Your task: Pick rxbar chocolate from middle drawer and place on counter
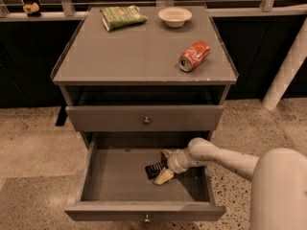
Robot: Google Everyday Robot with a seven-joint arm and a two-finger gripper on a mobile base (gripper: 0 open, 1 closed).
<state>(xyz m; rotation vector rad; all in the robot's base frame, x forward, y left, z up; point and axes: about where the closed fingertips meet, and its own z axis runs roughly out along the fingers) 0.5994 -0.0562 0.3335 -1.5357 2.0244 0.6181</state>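
The rxbar chocolate [152,169], a small black bar, lies on the floor of the open middle drawer [120,176], right of its middle. My gripper [164,166] reaches into the drawer from the right and is down at the bar's right end, partly covering it. The bar rests low in the drawer. The counter [139,51] is the grey cabinet top above.
On the counter lie a red soda can [194,55] on its side at the right, a green snack bag [122,17] at the back left and a white bowl [175,16] at the back. The knobbed drawer above [146,118] is closed. My arm [225,159] crosses the drawer's right wall.
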